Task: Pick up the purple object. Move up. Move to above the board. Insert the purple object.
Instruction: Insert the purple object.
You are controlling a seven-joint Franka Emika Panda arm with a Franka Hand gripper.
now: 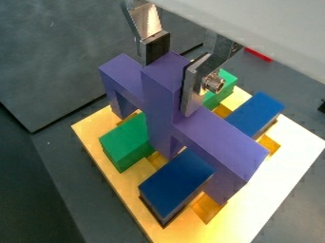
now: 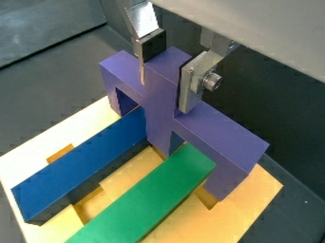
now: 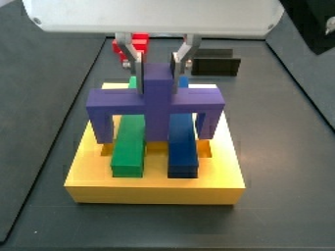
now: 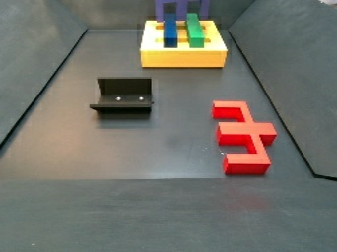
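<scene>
The purple object (image 3: pixel 157 98) is held just above the yellow board (image 3: pixel 157 186), its crossbar over a green bar (image 3: pixel 128 145) and a dark-blue bar (image 3: pixel 183 147), its legs above the board's slots. It fills both wrist views (image 1: pixel 191 123) (image 2: pixel 165 100). My gripper (image 3: pixel 159 67) grips the top of the central post, one finger on each side. It shows the same way in both wrist views (image 1: pixel 174 81) (image 2: pixel 168 84). In the far side view the board (image 4: pixel 184 54) is at the back and the gripper is out of frame.
The dark fixture (image 4: pixel 122 96) stands on the floor left of centre. A red block (image 4: pixel 242 136) lies to the right. A black box (image 3: pixel 216 65) sits behind the board. Grey walls slope up around the floor.
</scene>
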